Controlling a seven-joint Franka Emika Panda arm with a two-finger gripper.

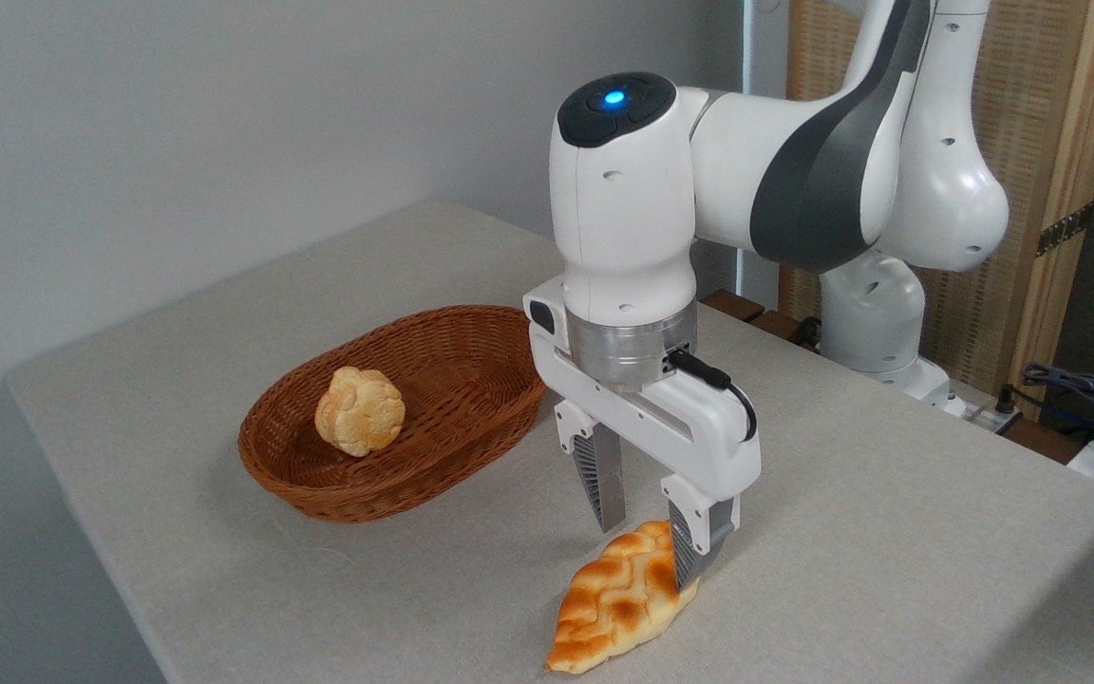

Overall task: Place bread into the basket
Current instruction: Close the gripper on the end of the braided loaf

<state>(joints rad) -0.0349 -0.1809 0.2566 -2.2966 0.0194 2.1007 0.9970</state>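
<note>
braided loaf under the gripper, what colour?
Golden-orange braided loaf with browned plait ridges; fixed camera view.

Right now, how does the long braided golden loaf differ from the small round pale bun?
The braided golden loaf is long, flat and leaf-shaped; the round pale bun is compact and bumpy. The loaf is deeper orange with browned ridges, the bun paler. The loaf lies on the grey table under the open gripper; the bun sits inside the brown wicker basket. Both are baked goods, ungripped.

Woven wicker basket [433, 475], matt speckled table [841, 494], glossy-crusted bread [618, 608]
</note>
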